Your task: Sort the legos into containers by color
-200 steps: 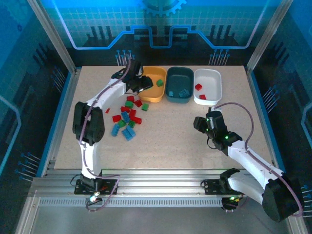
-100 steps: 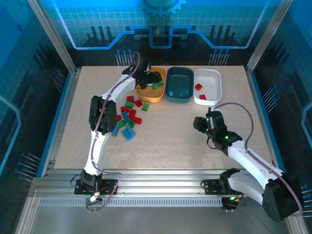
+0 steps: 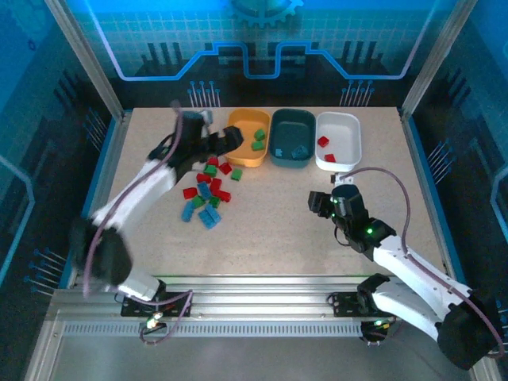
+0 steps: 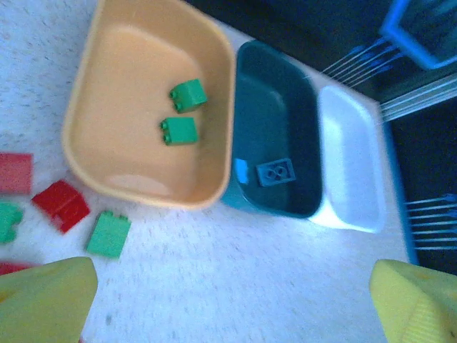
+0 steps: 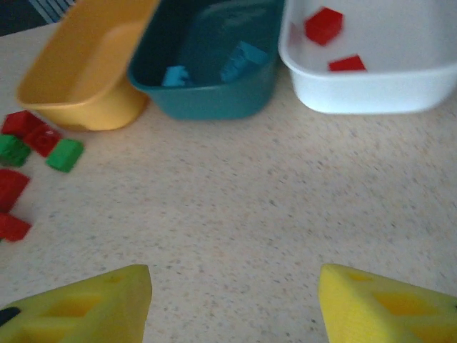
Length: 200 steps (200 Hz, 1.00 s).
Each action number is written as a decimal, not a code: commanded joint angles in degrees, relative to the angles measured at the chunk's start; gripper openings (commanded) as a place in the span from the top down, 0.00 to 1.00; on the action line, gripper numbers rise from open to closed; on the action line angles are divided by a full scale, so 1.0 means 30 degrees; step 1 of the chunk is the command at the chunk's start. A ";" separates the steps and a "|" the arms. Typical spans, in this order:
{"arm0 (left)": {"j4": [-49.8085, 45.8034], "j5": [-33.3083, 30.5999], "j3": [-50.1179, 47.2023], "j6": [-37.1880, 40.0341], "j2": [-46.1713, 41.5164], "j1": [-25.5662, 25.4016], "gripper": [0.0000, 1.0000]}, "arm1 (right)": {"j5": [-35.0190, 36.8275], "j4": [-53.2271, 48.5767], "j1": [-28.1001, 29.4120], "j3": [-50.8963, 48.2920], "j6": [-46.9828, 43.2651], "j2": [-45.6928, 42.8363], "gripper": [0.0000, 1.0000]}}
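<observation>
Three containers stand in a row at the back: an orange-yellow bin with two green legos, a dark teal bin with blue legos, and a white bin with two red legos. A pile of loose red, green and blue legos lies left of centre. My left gripper hangs open and empty at the orange bin's left edge; its wrist view shows both green bricks inside. My right gripper is open over bare table, its yellow fingers wide apart.
Loose green and red bricks lie just in front of the orange bin. Metal frame posts and blue walls enclose the table. Bare tabletop spreads between the pile and the right arm.
The left gripper opened and drew back left from over the orange bin, where a second green brick now lies. The right gripper shifted slightly left.
</observation>
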 commanded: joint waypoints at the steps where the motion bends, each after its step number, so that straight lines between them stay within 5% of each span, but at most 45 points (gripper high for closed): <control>1: 0.0417 -0.1074 -0.4641 -0.0992 -0.4214 0.0797 0.01 | -0.1354 0.0811 0.1199 0.2089 -0.2343 0.0716 0.35; 40: -0.2680 -0.1584 -1.1629 -0.4200 -1.1640 0.4205 0.01 | -0.1634 -0.2483 0.4177 0.8345 -0.4383 0.6760 0.37; 68: -0.3936 -0.0878 -1.4150 -0.5225 -1.4695 0.5360 0.01 | -0.2826 -0.3333 0.5286 1.1586 -0.5695 1.1300 0.53; 151: -0.5931 0.2363 -1.4685 -0.5451 -1.3641 0.5626 0.01 | -0.4299 -0.6068 0.6066 1.9512 -0.9037 2.1961 0.47; 200: -0.7137 0.2384 -1.4431 -0.4798 -1.3984 0.5744 0.01 | -0.5370 -0.6637 0.5966 2.1461 -0.9993 2.4170 0.49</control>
